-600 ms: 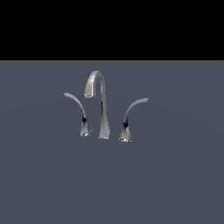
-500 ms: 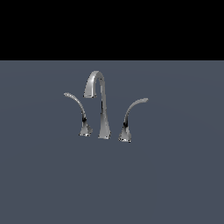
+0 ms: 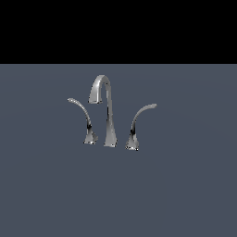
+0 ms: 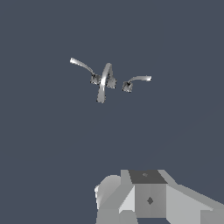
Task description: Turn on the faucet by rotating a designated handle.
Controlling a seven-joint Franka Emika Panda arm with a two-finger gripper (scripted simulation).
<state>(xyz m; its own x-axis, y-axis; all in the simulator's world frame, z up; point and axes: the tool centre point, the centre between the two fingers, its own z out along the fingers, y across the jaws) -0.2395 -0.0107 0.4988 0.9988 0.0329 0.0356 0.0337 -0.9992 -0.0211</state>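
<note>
The chrome faucet (image 3: 108, 111) stands on the dark grey-blue surface, its tall gooseneck spout in the middle. The handle (image 3: 82, 114), a thin lever arcing to the exterior view's left, rises from a small flared base beside the spout. A mirror-image lever (image 3: 138, 121) arcs to the right. In the wrist view the faucet (image 4: 104, 81) and the handle (image 4: 83, 66) lie well ahead. Only the grey body of my gripper (image 4: 148, 197) shows there, far from the faucet and touching nothing. Its fingers are not distinguishable. The exterior view shows no arm.
The flat grey-blue surface (image 3: 185, 185) spreads around the faucet on all sides. A black band fills the upper part of the exterior view.
</note>
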